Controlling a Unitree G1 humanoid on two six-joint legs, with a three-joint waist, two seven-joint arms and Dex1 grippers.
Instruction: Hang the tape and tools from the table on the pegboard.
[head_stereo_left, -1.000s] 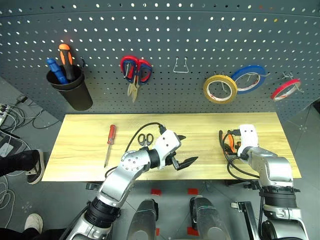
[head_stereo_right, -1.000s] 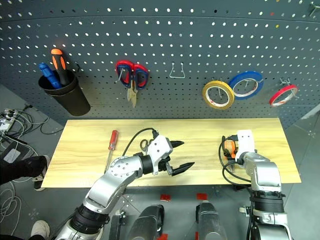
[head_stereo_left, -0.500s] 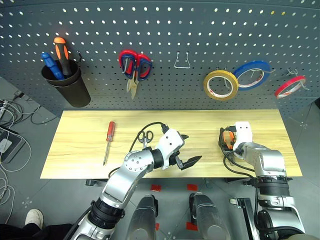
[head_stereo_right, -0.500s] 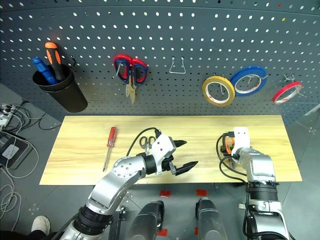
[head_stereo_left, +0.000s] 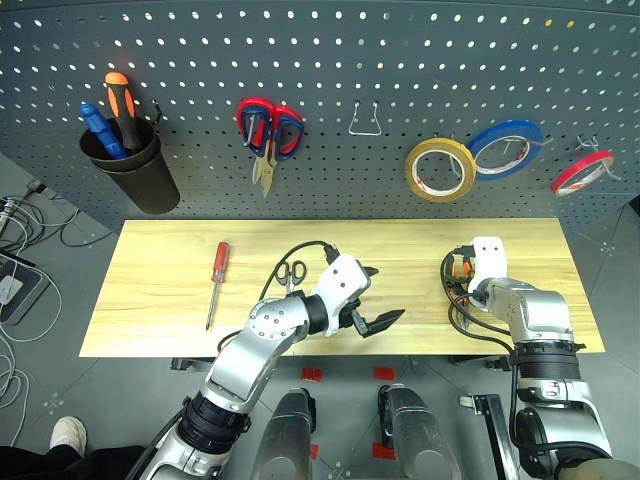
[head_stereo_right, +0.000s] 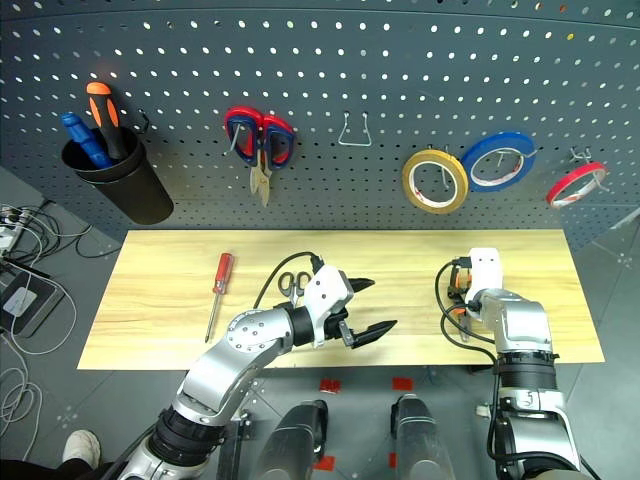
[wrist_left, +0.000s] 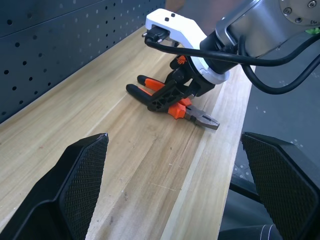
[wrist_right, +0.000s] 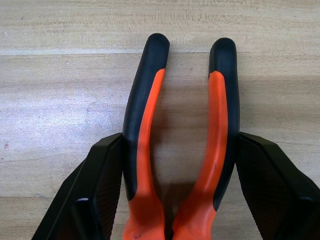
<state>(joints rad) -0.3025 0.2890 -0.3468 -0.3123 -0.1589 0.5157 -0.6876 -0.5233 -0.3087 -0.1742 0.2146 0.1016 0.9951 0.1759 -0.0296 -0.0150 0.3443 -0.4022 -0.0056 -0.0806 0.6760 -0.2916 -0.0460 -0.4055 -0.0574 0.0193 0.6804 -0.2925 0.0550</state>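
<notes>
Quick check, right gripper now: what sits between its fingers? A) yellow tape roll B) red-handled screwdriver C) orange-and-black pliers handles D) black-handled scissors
C: in the right wrist view the right gripper has a black finger against the outer side of each handle of the pliers, which lie flat on the table; the screwdriver and the black-handled scissors lie further left, and the tape hangs on the pegboard.

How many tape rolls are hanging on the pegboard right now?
3, all on hooks at the right of the pegboard: the tan tape, then the blue roll overlapping behind it, then the red roll farthest right. None on the table.
</notes>
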